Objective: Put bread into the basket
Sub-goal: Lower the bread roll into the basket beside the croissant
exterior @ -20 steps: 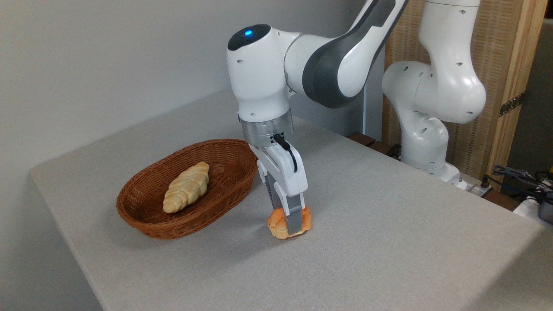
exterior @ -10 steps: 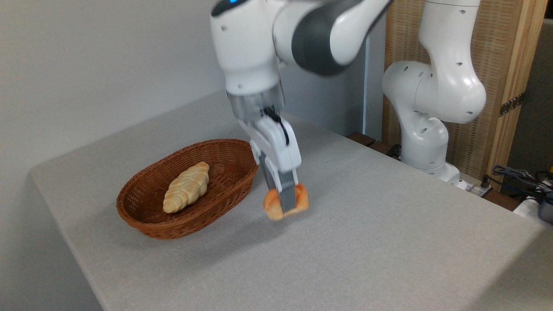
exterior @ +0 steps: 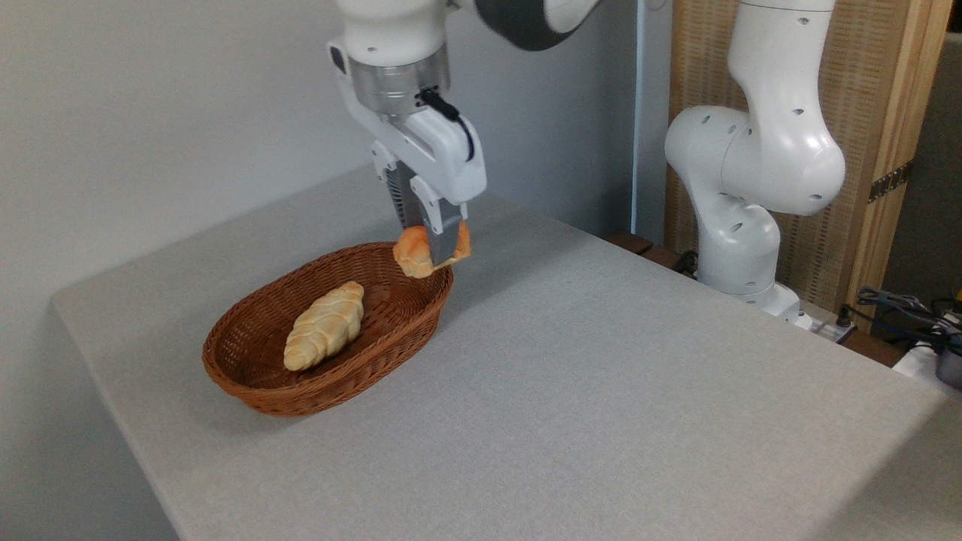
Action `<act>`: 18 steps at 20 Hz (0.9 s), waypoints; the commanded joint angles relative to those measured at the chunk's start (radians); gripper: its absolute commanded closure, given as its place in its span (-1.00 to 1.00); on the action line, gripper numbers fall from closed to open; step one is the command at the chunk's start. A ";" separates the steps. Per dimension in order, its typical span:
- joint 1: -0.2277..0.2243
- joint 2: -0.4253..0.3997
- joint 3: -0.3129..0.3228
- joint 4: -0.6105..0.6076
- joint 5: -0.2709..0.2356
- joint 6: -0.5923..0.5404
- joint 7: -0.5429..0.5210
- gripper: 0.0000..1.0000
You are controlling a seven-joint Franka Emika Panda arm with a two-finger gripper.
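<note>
The white arm reaches in from the top, and its gripper points downward with its two fingers clamped on the small orange-golden bun, which bulges out on either side of the near finger. The bun hangs in the air, clear of the table, just over the far right end of the oval wicker basket, right above the rim there. Inside the basket, towards its middle and left, a paler braided loaf lies lengthwise on the woven floor, well apart from the held bun. The basket sits on the left part of the grey table, near the plain wall. The arm's white base stands off the far right edge.
</note>
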 commanded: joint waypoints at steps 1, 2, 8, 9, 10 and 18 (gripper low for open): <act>-0.011 0.060 -0.094 0.015 -0.008 0.079 -0.169 -0.80; -0.014 0.079 -0.118 0.014 0.000 0.113 -0.221 -0.89; -0.042 0.122 -0.129 0.006 0.049 0.173 -0.263 -1.00; -0.043 0.125 -0.129 0.006 0.049 0.178 -0.263 -1.00; -0.044 0.125 -0.129 0.006 0.049 0.178 -0.263 -1.00; -0.044 0.116 -0.128 0.020 0.111 0.173 -0.252 -1.00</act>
